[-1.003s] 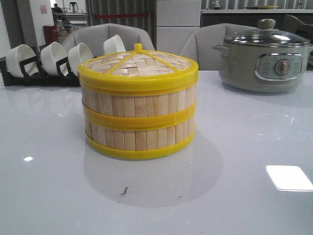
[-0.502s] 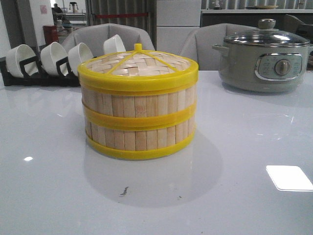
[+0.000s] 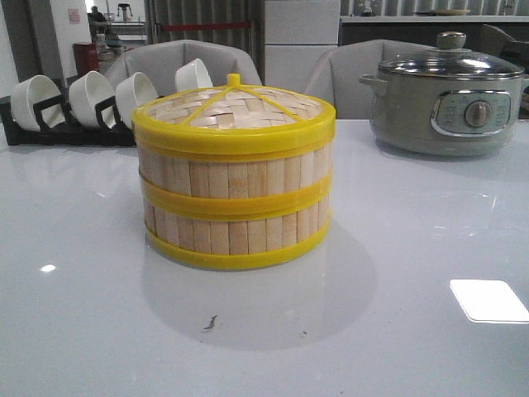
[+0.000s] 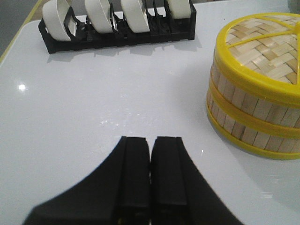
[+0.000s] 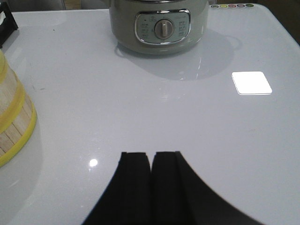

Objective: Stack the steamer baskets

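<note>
Glossy white table (image 3: 413, 248); stacked yellow-rimmed bamboo-slat steamer baskets (image 3: 235, 203) beside clenched, empty left gripper (image 4: 150, 154); right gripper (image 5: 151, 161) clenched too, facing grey-green electric pot (image 5: 159, 26).

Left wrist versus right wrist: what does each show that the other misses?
Left wrist only: most of the black rack of white bowls, the woven lid on the stacked steamer baskets, and the shut left gripper. Right wrist only: the grey-green electric pot, a bright light patch on the table, and the shut right gripper. Both: the white table and part of the stack.
</note>
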You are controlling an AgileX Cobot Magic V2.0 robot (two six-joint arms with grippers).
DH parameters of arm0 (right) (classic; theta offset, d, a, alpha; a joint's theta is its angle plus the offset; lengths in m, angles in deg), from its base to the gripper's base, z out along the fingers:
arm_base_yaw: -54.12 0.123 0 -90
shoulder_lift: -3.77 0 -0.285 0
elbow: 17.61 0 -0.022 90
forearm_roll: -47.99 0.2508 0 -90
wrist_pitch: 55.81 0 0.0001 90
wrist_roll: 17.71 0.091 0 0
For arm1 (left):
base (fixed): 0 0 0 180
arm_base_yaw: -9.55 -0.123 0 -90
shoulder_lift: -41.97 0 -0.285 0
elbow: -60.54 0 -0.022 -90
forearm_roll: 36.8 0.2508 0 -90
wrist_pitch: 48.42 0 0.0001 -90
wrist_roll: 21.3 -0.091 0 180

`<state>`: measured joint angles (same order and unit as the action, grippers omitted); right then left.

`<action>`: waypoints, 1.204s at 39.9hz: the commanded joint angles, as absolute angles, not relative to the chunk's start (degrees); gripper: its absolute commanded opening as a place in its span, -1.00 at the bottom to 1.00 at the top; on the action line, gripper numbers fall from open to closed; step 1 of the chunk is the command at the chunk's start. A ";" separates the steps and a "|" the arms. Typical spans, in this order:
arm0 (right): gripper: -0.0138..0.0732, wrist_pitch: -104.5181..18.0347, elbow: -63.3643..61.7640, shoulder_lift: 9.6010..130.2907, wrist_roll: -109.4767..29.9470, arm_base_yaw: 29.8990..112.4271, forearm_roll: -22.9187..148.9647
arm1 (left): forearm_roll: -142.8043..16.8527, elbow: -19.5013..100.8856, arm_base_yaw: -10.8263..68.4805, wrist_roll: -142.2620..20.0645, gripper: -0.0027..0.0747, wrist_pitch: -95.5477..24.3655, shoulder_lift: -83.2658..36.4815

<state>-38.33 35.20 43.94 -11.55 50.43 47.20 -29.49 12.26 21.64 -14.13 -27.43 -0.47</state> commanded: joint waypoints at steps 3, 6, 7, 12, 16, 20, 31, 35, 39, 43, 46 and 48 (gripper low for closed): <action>-0.61 -43.18 33.55 43.86 -11.90 50.23 47.04 | -29.18 13.60 21.58 -13.74 -0.71 -32.03 4.10; -0.61 -43.18 33.55 43.86 -11.90 50.23 47.04 | -28.81 12.19 21.38 -13.74 -0.71 -33.52 7.16; -0.61 -43.18 33.55 43.86 -11.90 50.23 47.04 | -28.81 11.10 21.16 -13.74 -0.71 -34.77 8.38; -0.61 -43.18 33.55 43.86 -11.90 50.23 47.04 | -29.08 3.91 18.68 -13.74 -0.71 -43.54 14.79; -0.61 -43.18 33.55 43.86 -11.90 50.23 47.04 | -29.29 -2.65 17.01 -13.74 -0.71 -49.47 19.99; -0.61 -43.18 33.55 43.86 -11.90 50.23 47.04 | -29.29 -8.03 15.47 -13.74 -0.71 -53.51 25.16; -0.61 -43.18 33.55 43.86 -11.90 50.23 47.04 | -32.06 -17.27 12.54 -13.74 -0.71 -55.90 31.93; -0.61 -43.11 33.55 43.86 -11.90 50.23 47.04 | -32.06 -17.15 12.54 -13.74 -0.71 -51.87 33.49; -0.61 -43.11 33.55 43.86 -11.90 50.23 47.04 | -32.06 -17.15 12.40 -13.74 -0.71 -48.82 35.33; -0.61 -43.05 33.55 43.86 -11.90 50.23 47.04 | -32.06 -17.15 12.40 -13.74 -0.71 -45.24 35.61; -0.61 -42.92 33.55 43.86 -11.90 50.23 47.04 | -32.06 -17.15 12.40 -13.74 -0.71 -43.13 35.61; -0.61 -42.92 33.55 43.86 -11.90 50.23 47.04 | -32.06 -17.15 12.40 -13.74 -0.71 -42.50 35.61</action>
<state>-38.33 35.20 43.91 -11.55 50.43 47.20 -31.54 -17.04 12.61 -14.04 -39.73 34.45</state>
